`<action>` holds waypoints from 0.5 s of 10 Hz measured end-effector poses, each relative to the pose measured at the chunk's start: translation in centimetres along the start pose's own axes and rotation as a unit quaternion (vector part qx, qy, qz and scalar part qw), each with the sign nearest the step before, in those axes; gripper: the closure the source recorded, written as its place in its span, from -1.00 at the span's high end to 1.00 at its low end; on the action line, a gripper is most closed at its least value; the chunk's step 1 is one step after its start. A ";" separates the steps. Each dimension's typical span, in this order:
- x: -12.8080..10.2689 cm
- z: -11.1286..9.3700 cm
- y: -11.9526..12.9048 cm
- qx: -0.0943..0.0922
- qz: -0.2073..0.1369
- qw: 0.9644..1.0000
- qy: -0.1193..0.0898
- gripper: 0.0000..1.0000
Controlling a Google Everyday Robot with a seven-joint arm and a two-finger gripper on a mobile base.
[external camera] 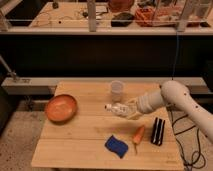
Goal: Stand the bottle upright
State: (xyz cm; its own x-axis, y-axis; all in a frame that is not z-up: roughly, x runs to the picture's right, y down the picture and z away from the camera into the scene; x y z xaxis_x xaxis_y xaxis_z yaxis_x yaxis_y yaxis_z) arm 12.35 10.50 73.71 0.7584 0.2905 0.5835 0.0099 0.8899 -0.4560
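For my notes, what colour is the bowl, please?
The bowl is orange, camera view; the gripper is at the bottle.

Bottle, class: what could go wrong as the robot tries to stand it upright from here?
1. The bottle is held tilted in the air with the gripper at its base end; being round, it may roll or slip in the grip.
2. The cup stands just behind the bottle; swinging the bottle up could knock it over.
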 end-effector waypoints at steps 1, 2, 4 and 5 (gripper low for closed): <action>-0.1 0.0 -0.1 0.001 0.000 1.000 -0.006 -0.93; -0.2 0.1 -0.1 0.002 0.000 1.000 -0.011 -0.93; -0.5 0.1 -0.2 0.003 0.001 1.000 -0.022 -0.93; -0.6 0.1 -0.2 0.003 0.001 1.000 -0.025 -0.93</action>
State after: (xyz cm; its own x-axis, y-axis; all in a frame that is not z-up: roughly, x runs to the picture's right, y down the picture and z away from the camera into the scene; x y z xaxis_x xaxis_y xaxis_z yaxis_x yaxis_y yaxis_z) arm 11.85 10.18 73.54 0.7244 0.3095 0.6161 0.0039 0.8917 -0.4525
